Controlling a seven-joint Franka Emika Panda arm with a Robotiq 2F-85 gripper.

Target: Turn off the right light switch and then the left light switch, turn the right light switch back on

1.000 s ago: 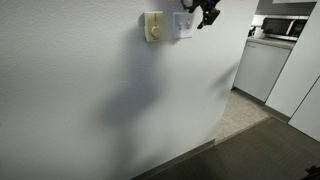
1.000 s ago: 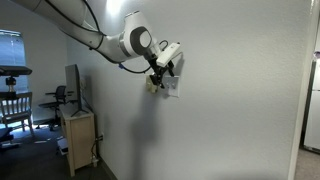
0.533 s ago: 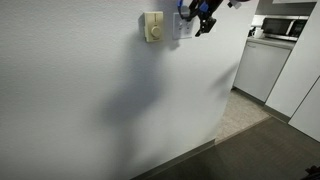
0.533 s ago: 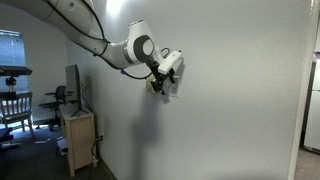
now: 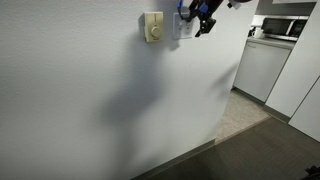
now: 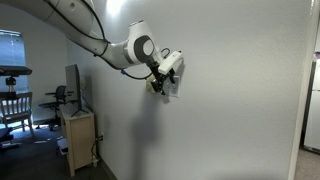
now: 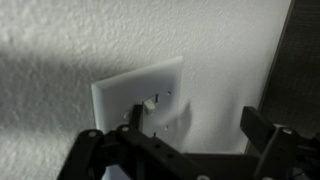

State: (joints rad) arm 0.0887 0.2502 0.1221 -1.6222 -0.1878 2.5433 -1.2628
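The small white wall plate point(image 7: 140, 92) fills the middle of the wrist view. One small rocker nub point(image 7: 147, 103) sticks out of it; a second sits lower left, partly behind a finger, and I cannot tell which is the right or the left switch. My gripper point(image 7: 180, 140) is open, its two dark fingers wide apart, the left one over the plate. In the second exterior view the gripper point(image 5: 198, 20) point(image 6: 161, 82) covers much of the plate point(image 5: 179, 28); in the first, most of the plate stays visible.
A cream box with a round dial point(image 5: 152, 27) hangs on the wall just beside the plate. A white counter with a microwave point(image 5: 283, 28) stands past the wall's corner. A wooden cabinet point(image 6: 79, 140) and a chair point(image 6: 12, 105) stand further along the wall.
In the first half second the gripper moved down a little at the plate. Since then nothing has visibly moved.
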